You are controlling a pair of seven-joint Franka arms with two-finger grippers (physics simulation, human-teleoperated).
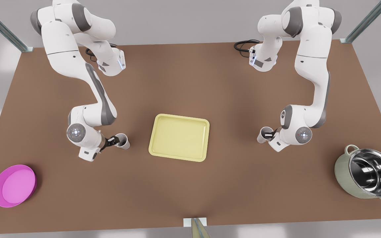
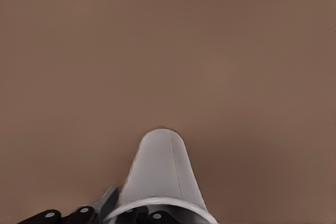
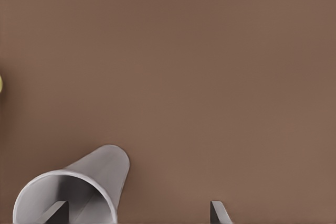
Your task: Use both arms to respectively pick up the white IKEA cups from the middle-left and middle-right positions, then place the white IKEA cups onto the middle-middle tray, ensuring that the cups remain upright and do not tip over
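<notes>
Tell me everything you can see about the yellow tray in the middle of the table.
The tray is a flat, pale-yellow rectangle with rounded corners and a low raised rim, and looks like smooth plastic. It lies flat on the brown table, about midway between the two arms, turned a little askew. Nothing lies in it and nothing touches it. The two white cups stand apart from it, one off each short end, each with a gripper at it.
</notes>
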